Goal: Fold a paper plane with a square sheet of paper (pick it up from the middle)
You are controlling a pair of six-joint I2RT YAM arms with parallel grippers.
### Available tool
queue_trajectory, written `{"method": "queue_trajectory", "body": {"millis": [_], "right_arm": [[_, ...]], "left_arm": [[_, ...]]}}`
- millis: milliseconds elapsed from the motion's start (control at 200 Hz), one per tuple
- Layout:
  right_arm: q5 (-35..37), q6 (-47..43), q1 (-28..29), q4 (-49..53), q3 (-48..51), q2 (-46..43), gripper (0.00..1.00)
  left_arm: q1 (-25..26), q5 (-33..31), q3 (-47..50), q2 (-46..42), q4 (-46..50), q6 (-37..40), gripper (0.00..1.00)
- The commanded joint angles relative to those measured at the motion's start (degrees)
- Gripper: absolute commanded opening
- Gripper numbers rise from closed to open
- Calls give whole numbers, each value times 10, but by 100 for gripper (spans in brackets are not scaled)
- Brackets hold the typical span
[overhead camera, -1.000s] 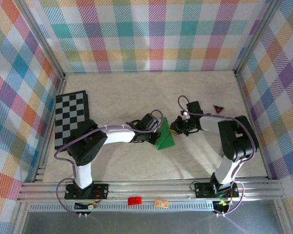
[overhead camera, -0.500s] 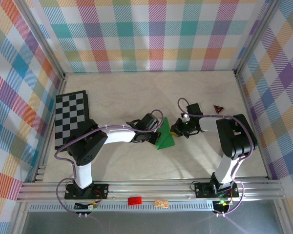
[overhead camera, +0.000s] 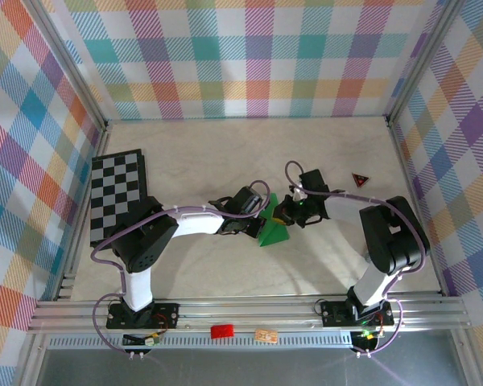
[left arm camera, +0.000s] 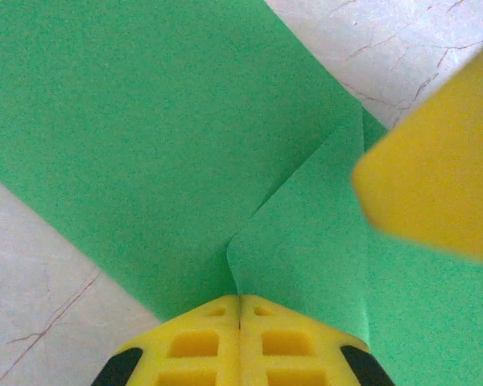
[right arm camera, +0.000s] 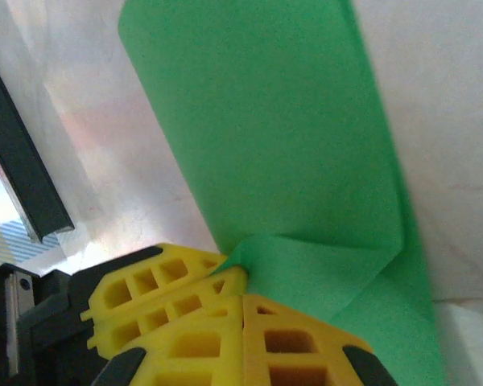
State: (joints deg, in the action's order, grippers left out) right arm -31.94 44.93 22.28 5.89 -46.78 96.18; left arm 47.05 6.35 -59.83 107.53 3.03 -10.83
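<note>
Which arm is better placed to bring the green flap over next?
Probably left: the left gripper is shut on the tip of the folded-over flap of the green paper; the right gripper is shut empty over the paper.

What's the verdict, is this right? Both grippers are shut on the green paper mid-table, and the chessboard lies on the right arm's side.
Two things are wrong: the chessboard lies on the left arm's side, as the top external view shows. And only the left gripper is shut on the green paper mid-table; the right gripper is shut empty over it.
</note>
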Motion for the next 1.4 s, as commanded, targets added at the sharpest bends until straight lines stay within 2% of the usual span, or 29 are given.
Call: {"method": "queue_trajectory", "body": {"millis": [0,355,610,825,1030,1275,1395], "right_arm": [[-17,21,10,-24,14,12,4],[15,9,11,-29,45,33,3],[-7,11,11,-34,27,-9,5],[-28,29,15,-73,33,23,5],[41,-4,16,-16,44,49,3],[70,-24,17,11,49,66,2],[70,-27,17,12,45,67,2]], "left_arm": [[-5,0,8,28,52,10,0],[-5,0,10,26,49,10,0],[-5,1,9,25,52,12,0],[-5,2,6,27,53,12,0],[-5,2,8,22,53,11,0],[-6,6,-3,11,56,-2,0],[-5,-3,-11,-8,63,-18,8]]}}
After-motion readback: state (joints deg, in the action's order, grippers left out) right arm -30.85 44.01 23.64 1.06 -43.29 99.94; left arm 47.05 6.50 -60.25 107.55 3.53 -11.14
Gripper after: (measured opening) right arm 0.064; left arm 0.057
